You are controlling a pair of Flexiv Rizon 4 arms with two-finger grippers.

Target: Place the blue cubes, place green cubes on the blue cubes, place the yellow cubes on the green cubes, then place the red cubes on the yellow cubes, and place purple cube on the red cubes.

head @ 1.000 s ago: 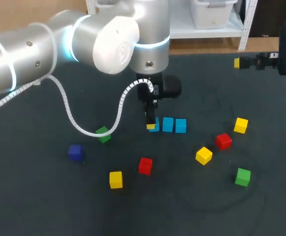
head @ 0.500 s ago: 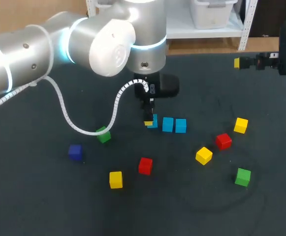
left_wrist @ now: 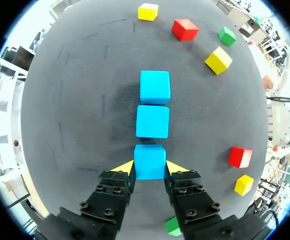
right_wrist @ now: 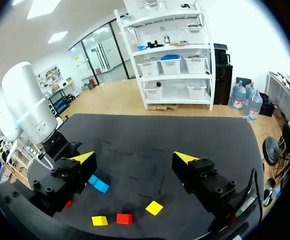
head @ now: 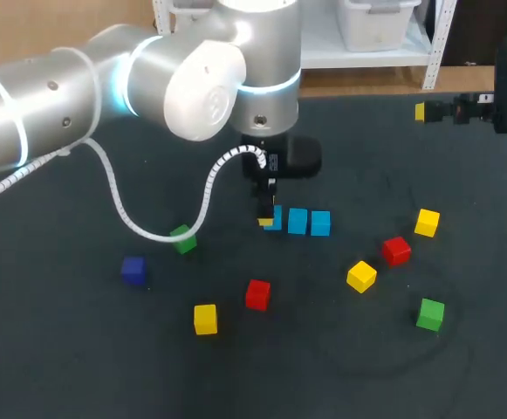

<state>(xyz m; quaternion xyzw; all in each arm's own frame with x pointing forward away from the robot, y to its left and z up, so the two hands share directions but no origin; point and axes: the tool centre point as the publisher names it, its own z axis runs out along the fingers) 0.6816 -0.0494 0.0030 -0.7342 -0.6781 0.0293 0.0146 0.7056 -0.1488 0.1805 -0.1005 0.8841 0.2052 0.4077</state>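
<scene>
Three light blue cubes lie in a row mid-table: one, one, and a third half hidden by my left gripper. In the left wrist view my left gripper is shut on that nearest blue cube, which lines up with the other two ahead of it. My right gripper hovers at the far right; in its own view it stands wide open and holds nothing, well above the table.
Loose on the dark mat are green cubes, yellow cubes, red cubes and a dark blue-purple cube. The left arm's white cable hangs near the left green cube.
My left gripper, with the blue cube in it, shifted slightly away from the row and back again. The right arm has stayed put.
</scene>
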